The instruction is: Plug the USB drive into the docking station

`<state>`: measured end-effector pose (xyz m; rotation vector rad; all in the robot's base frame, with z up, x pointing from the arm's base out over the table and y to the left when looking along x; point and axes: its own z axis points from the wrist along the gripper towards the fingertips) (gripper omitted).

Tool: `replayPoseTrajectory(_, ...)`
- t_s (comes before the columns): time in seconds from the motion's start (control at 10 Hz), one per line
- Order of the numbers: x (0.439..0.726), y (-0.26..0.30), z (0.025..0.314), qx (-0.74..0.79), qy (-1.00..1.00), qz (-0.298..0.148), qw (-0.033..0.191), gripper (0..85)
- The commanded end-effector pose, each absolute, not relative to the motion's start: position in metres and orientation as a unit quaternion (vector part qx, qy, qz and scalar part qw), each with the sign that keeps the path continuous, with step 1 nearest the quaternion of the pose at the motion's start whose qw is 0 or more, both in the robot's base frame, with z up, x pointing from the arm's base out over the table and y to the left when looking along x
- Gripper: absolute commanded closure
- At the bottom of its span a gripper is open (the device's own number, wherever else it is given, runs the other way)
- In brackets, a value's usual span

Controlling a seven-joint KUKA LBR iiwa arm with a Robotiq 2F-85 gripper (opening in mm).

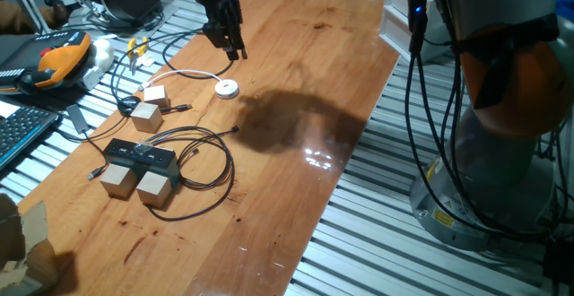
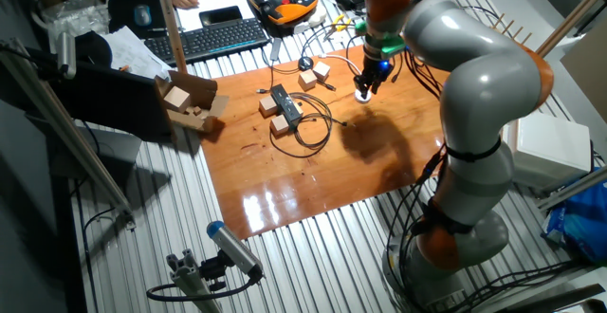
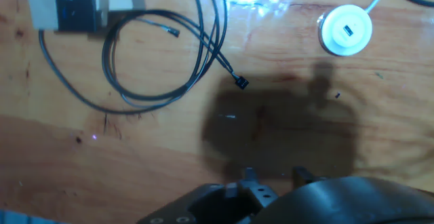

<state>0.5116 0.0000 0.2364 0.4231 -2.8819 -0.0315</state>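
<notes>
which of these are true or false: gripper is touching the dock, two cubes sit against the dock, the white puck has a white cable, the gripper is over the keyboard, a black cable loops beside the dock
1. The gripper is touching the dock. False: it hangs in the air well away from it, near the white puck.
2. Two cubes sit against the dock. True.
3. The white puck has a white cable. True.
4. The gripper is over the keyboard. False: it is over the wooden table.
5. A black cable loops beside the dock. True.
</notes>
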Motion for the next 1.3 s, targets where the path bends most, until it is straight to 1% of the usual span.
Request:
replayPoseTrajectory(0.0, 0.5116, 0.0000, 0.2362, 0.171, -0.979, -0.008, 0.114, 85.0)
replayPoseTrajectory(1.2, 0.5111, -0.0005, 0.2360, 0.163, -0.981, -0.008, 0.107, 85.0)
